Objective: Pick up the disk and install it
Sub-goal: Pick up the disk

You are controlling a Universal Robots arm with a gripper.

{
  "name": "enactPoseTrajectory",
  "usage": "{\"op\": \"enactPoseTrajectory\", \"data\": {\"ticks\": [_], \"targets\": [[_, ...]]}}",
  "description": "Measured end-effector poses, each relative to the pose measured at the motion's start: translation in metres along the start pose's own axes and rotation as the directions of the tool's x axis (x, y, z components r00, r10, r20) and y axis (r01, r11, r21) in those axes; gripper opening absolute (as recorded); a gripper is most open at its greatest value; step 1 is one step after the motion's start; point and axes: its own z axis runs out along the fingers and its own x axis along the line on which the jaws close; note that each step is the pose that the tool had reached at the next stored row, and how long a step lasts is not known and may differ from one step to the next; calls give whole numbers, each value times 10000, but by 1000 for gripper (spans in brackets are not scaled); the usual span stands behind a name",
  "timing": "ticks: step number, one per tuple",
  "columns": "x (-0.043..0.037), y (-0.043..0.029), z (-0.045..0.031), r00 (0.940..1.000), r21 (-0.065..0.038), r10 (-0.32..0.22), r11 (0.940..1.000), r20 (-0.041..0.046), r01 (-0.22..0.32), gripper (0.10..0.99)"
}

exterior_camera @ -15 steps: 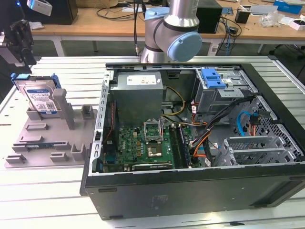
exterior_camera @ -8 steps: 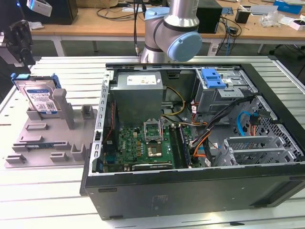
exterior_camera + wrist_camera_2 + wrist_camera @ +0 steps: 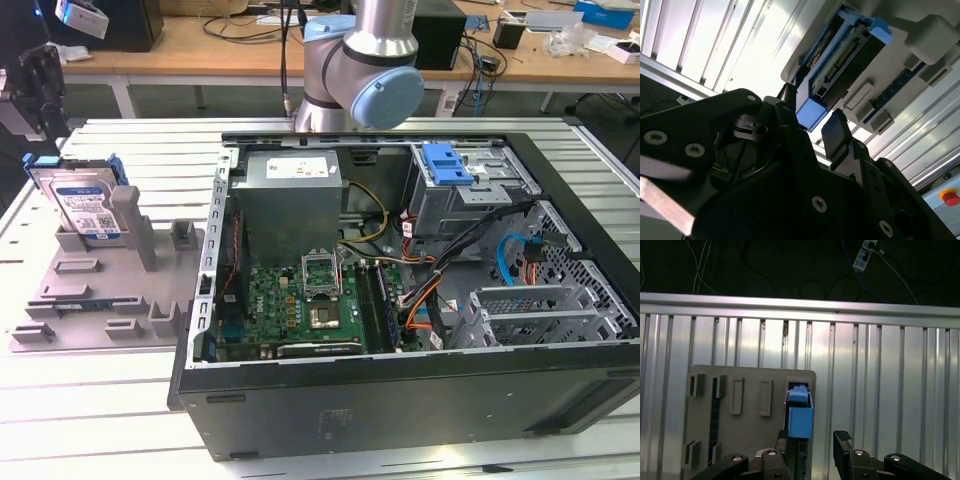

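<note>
- Disk [image 3: 85,205] location: stands on edge in a slot of the grey holder [image 3: 90,300], at the exterior view's left, upper-left part of the frame. The holder lies on the ribbed metal surface [image 3: 100,400], just beside the open computer case [image 3: 400,400].
- Visible faces: the labelled face shows in the exterior view. The second wrist view shows the disk [image 3: 840,65] end-on, with a connector row and blue rails along both edges.
- Pincer [image 3: 812,435] state: open. In the first wrist view the two dark fingers [image 3: 842,440] stand either side of the blue rail end of the disk [image 3: 800,415], with a clear gap at one finger. Nothing is gripped. Contact on the other side cannot be determined.
- Handling, judged: a rigid metal body, fairly heavy for its size and with no give. It is likely sensitive to shock, so avoid knocks and drops.
- Grip surface, judged: the flat metal faces look smooth and may slip. The plastic rails may flex under load.
- Hold point, judged: clamp across the two broad faces near the exposed upper end, centred between the rails. Keep clear of the connector row.
- Extraction, judged: the slot holds the lower part, so a tilted pull could bind against the holder walls.
</note>
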Motion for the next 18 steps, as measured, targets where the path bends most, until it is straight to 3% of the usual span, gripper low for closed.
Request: {"op": "enactPoseTrajectory", "data": {"ticks": [4, 12, 18], "targets": [[0, -1, 17, 10000, -188, 3, 9998, -97, -5, 482], [-1, 1, 17, 9999, -192, 4, 9998, -111, -6, 482], [-1, 1, 36, 9993, -99, 24, 9999, -385, -28, 482]]}}
